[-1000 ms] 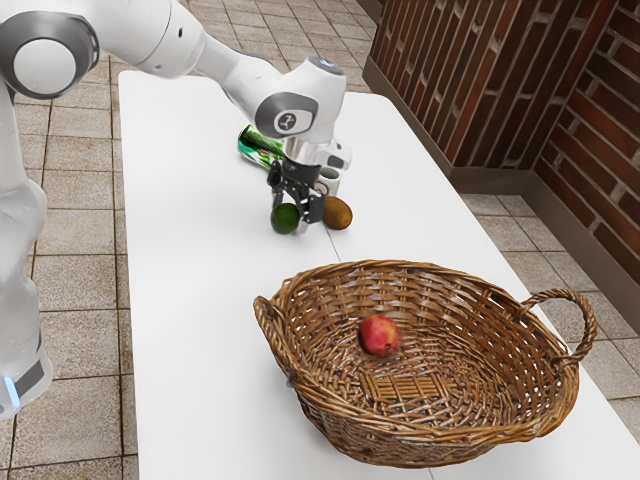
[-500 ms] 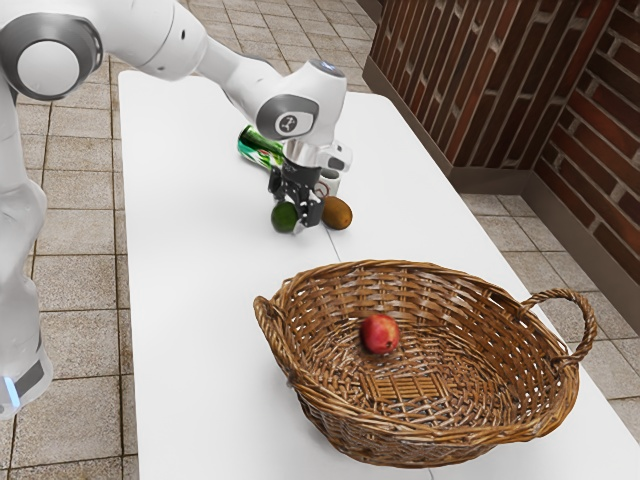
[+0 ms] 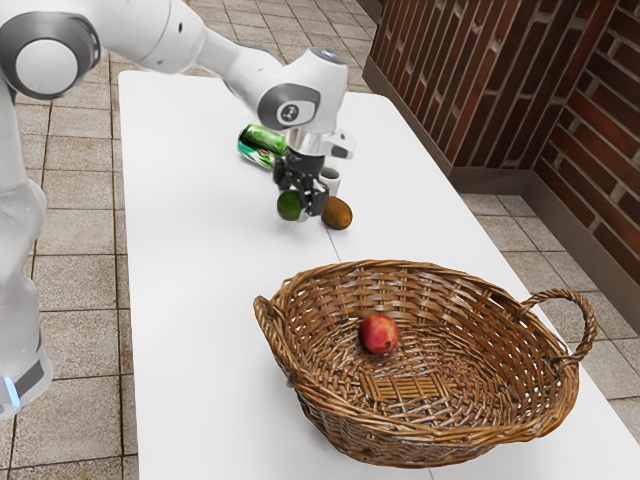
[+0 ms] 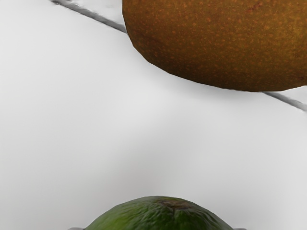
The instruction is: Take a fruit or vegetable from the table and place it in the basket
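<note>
Beside the brown fruit (image 3: 337, 213), our tool (image 3: 300, 206) is closed to the width of the avocado (image 3: 290, 205), holding it just above the bench (image 3: 190, 300), so we should lift steadily, high enough to clear the basket (image 3: 370, 435) before crossing.

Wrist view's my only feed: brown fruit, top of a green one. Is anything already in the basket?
Observer: Yes, in the exterior view one red fruit lies inside the basket.

Operator: Copy. Is the green fruit coming up or just sitting there?

Observer: Coming up. The exterior view has it between the jaws, a little higher than half a second ago.

Operator: Anything near the brown fruit that I can't see?

Observer: A white cup stands close by it, on the side away from the basket.
</note>
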